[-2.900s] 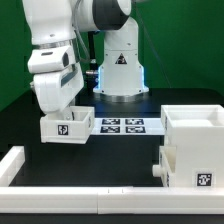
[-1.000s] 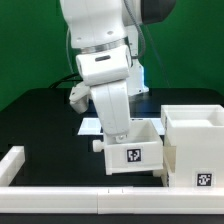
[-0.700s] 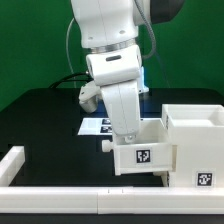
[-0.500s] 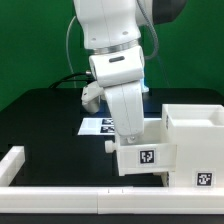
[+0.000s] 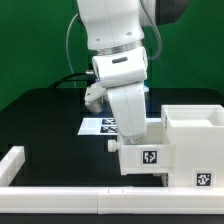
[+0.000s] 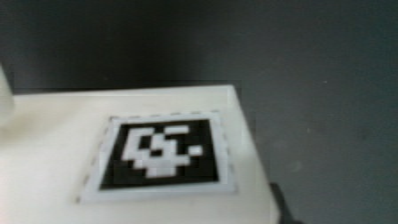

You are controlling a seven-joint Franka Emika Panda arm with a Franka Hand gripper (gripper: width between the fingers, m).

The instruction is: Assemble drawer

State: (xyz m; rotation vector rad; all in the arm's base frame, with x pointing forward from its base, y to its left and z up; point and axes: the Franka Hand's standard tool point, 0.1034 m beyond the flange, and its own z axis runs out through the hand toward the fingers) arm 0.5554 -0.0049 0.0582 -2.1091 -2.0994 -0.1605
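The tall white housing (image 5: 196,138) stands at the exterior view's right, open at the top, with a tag low on its front. A small white tray (image 5: 148,160) with a black-and-white tag on its front hangs just above the table, its side against the housing's left face. My gripper (image 5: 133,137) reaches down into the tray from above and is shut on its wall; the fingertips are hidden by the tray. The wrist view shows the tray's white face and its tag (image 6: 164,150) close up and blurred, with black table beyond.
A long low white rail (image 5: 90,196) runs along the front and a short one (image 5: 12,164) lies at the exterior view's left. The marker board (image 5: 98,126) lies on the black table behind the tray. The robot's base stands at the back.
My gripper has carried the tray from the exterior view's left, across the marker board, to the right until it meets the housing. In the last half second it moved slightly further right.
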